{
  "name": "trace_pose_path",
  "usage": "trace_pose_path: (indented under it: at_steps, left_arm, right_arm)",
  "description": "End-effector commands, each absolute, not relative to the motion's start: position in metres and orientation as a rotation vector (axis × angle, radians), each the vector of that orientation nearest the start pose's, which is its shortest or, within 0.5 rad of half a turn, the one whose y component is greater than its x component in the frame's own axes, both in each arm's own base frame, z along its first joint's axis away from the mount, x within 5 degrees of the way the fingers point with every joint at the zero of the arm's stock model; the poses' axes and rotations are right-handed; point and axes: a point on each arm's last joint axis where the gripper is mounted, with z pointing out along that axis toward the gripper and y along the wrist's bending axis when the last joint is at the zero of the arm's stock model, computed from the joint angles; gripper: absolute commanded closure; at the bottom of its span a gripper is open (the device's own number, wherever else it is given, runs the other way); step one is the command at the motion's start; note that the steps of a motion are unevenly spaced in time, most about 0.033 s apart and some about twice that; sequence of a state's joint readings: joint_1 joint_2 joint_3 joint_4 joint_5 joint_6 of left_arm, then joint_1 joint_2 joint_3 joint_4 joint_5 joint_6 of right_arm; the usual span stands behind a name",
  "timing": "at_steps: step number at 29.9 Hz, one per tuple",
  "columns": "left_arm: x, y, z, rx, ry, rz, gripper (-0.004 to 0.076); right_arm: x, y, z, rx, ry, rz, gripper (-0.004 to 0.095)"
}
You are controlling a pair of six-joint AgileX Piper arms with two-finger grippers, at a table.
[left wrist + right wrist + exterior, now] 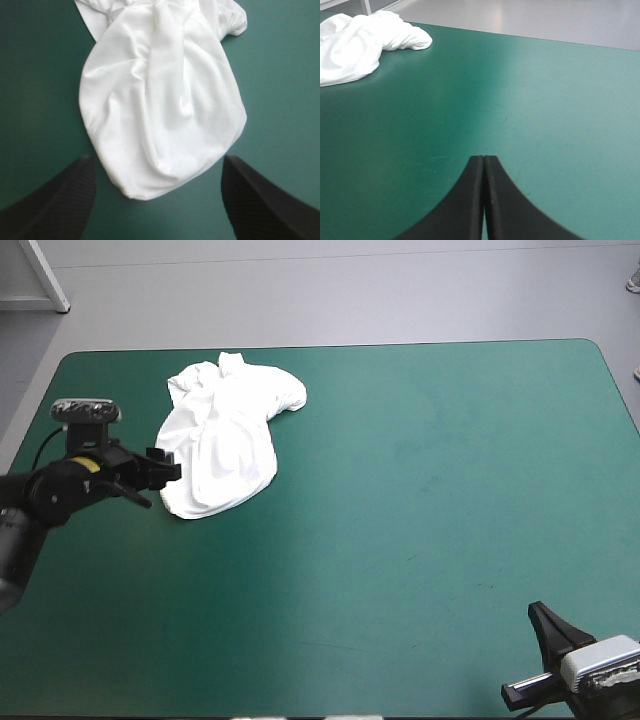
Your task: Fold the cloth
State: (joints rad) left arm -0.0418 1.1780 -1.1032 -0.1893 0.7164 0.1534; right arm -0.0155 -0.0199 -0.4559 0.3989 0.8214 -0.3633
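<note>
The white T-shirt [226,430] lies as a crumpled heap on the teal-green cover [420,470], at the far left part of the table. My left gripper [166,466] is at the heap's left edge, open. In the left wrist view the T-shirt [165,100] lies just ahead of the gripper [157,200], its near rounded edge between the two black fingers [60,200], which stand wide apart. My right gripper [484,165] is shut, empty, well above bare cover near the table's front right corner. The T-shirt [360,45] shows far off in that view.
The table's far edge [330,344] runs close behind the heap. The table's left edge lies under the left arm. A white furniture leg [45,275] stands on the floor beyond the far left corner.
</note>
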Motion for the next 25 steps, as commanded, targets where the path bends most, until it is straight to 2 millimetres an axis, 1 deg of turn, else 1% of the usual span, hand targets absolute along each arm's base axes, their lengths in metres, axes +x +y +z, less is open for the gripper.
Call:
trace_pose_path:
  at_steps: [1,4,5,8,10,11,12,14,16,19,21,23,25]
  left_arm:
    - [0.285,-0.027,0.383,0.154,2.231,-0.197,0.0205]
    - [0.319,-0.03,0.383,0.162,2.258,-0.206,0.0205]
    - [0.332,-0.031,0.382,0.165,2.271,-0.213,0.0205]
    - [0.362,-0.035,0.374,0.179,2.289,-0.246,0.0205]
    - [0.381,-0.038,0.364,0.188,2.3,-0.275,0.0205]
    - [0.393,-0.039,0.356,0.184,2.316,-0.283,0.0205]
    - [0.4,-0.039,0.35,0.183,2.328,-0.284,0.0205]
    - [0.415,-0.039,0.334,0.186,2.352,-0.279,0.0205]
    - [0.431,-0.04,0.314,0.197,2.388,-0.276,0.0205]
    - [0.448,-0.045,0.285,0.212,2.429,-0.273,0.0205]
    - [0.455,-0.049,0.268,0.21,2.451,-0.289,0.0205]
    - [0.458,-0.058,0.257,0.254,2.466,-0.316,0.0205]
    - [0.458,-0.068,0.252,0.312,2.47,-0.319,0.022]
  right_arm:
    - [0.002,0.025,0.302,-0.247,1.67,0.169,0.0918]
    - [0.002,0.025,0.302,-0.255,1.667,0.168,0.0894]
    - [0.002,0.025,0.302,-0.255,1.667,0.168,0.0879]
    - [0.002,0.025,0.302,-0.255,1.667,0.168,0.0827]
    - [0.002,0.025,0.302,-0.255,1.667,0.168,0.08]
    - [0.002,0.025,0.302,-0.255,1.667,0.168,0.0787]
    - [0.002,0.025,0.302,-0.255,1.667,0.168,0.0777]
    - [0.002,0.025,0.302,-0.255,1.667,0.168,0.0753]
    - [0.002,0.025,0.302,-0.256,1.668,0.168,0.0735]
    - [0.002,0.025,0.302,-0.256,1.668,0.168,0.0727]
    - [0.002,0.025,0.302,-0.256,1.668,0.172,0.0727]
    - [0.002,0.025,0.302,-0.256,1.668,0.172,0.0727]
    - [0.002,0.025,0.302,-0.256,1.668,0.172,0.0727]
